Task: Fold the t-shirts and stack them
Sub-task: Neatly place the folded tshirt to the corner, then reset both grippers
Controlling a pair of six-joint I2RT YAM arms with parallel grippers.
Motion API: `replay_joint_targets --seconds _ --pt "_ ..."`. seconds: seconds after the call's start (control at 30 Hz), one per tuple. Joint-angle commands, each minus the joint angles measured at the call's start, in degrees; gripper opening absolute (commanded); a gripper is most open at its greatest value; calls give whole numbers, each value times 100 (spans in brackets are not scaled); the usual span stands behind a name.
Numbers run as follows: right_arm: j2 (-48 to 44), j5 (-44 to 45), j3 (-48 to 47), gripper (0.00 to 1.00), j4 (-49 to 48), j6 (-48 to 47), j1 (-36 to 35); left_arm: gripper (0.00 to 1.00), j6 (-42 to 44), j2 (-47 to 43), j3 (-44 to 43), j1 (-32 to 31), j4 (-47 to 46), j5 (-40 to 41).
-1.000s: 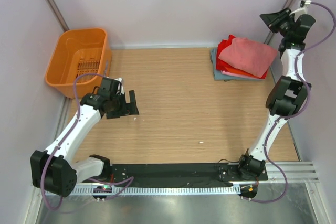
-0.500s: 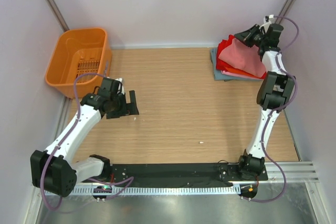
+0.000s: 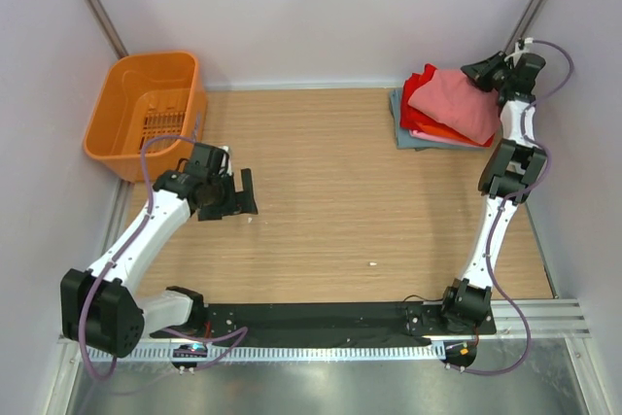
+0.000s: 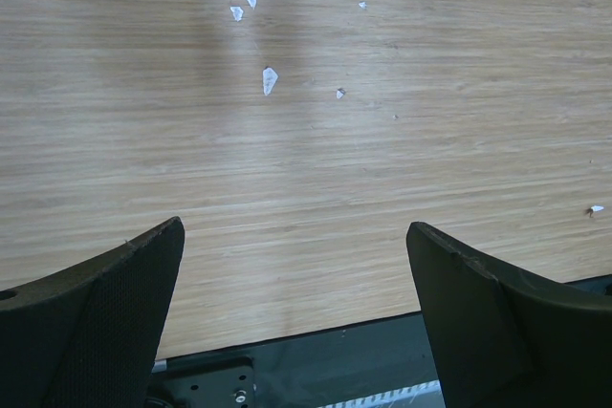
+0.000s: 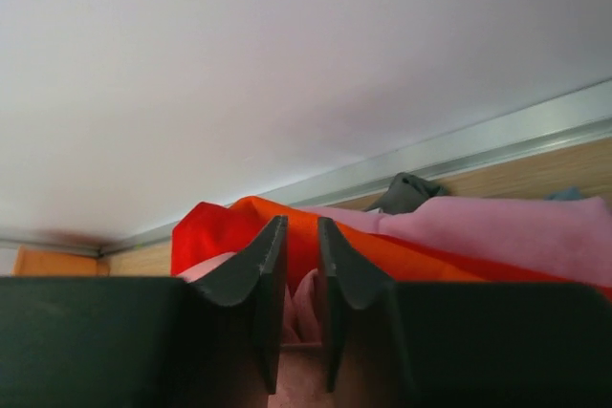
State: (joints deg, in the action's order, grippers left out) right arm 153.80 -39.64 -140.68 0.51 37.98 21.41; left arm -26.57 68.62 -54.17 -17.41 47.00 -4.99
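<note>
The t-shirts lie folded in a stack at the table's far right corner. A salmon-pink one is on top, over bright red, orange and grey-blue ones. My right gripper is at the stack's far right edge. In the right wrist view its jaws stand almost together, with a fold of salmon-pink cloth pinched between them. Red, orange and pale pink layers show behind. My left gripper hovers wide open over bare wood.
An orange plastic basket stands at the far left corner. Small white scraps lie on the wooden table. Walls close in the left, back and right sides. The black base rail runs along the near edge.
My right gripper came down from beside the wall onto the stack, then drew back a little to the stack's right edge, its jaws closing on the top shirt. The left arm stayed put.
</note>
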Motion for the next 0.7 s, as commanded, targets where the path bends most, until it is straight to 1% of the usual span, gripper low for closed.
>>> replay_joint_targets --seconds 0.0,0.07,0.1,0.17,0.2,0.23,0.27,0.3,0.33,0.37,0.4,0.43,0.47,0.5,0.53,0.57,0.6,0.63,0.67 --pt "-402 324 -346 28 -279 -168 -58 100 2 -6 -32 -17 -42 42" --pt "-964 665 -171 41 -499 -255 -67 100 2 -68 -14 -17 -42 60" --pt "-1148 772 -127 55 -561 -290 -75 100 2 -94 -23 -17 -51 60" --pt "-1770 1009 -56 65 -727 -291 -84 100 -6 -182 -14 -17 -60 86" --pt "-2026 1211 -12 72 -833 -291 -102 100 -15 -217 -6 -26 -60 104" --pt "-2247 1317 32 75 -886 -273 -111 100 -24 -252 -6 -34 -51 113" --pt "-2753 1370 180 78 -930 -256 -111 100 -24 -322 -6 -26 -60 130" --pt "-3011 1432 268 80 -974 -221 -119 100 -24 -358 -6 -26 -60 122" --pt "-3266 1467 557 81 -992 -212 -128 100 -24 -402 -14 -26 -60 122" --pt "-3895 1485 742 82 -974 -194 -128 100 -24 -419 -14 -26 -68 130" --pt "-4206 1546 962 83 -852 -246 -128 100 -24 -498 -6 -26 -68 130" --pt "-4983 1625 1503 84 -703 -308 -128 100 -33 -542 -14 -26 -68 130" --pt "-4991 1748 1839 85 -519 -421 -128 100 -33 -577 -6 -26 -68 130" --pt "-5826 1923 2234 86 -160 -527 -128 100 -33 -656 -6 -26 -86 148" --pt "-6235 2455 2664 87 87 -711 -128 100 -33 -683 -6 -26 -95 148" --pt "-6648 2757 3556 88 272 -791 -128 100 -33 -709 3 -34 -95 157" --pt "-7540 3055 4018 89 665 -861 -128 100 -33 -736 -6 -26 -95 148" --pt "-7923 3406 4457 90 878 -923 -128 99 -33 -771 -6 -26 -104 130" --pt "-8353 3932 5262 91 1046 -915 -128 100 -24 -797 -6 -34 -104 122"
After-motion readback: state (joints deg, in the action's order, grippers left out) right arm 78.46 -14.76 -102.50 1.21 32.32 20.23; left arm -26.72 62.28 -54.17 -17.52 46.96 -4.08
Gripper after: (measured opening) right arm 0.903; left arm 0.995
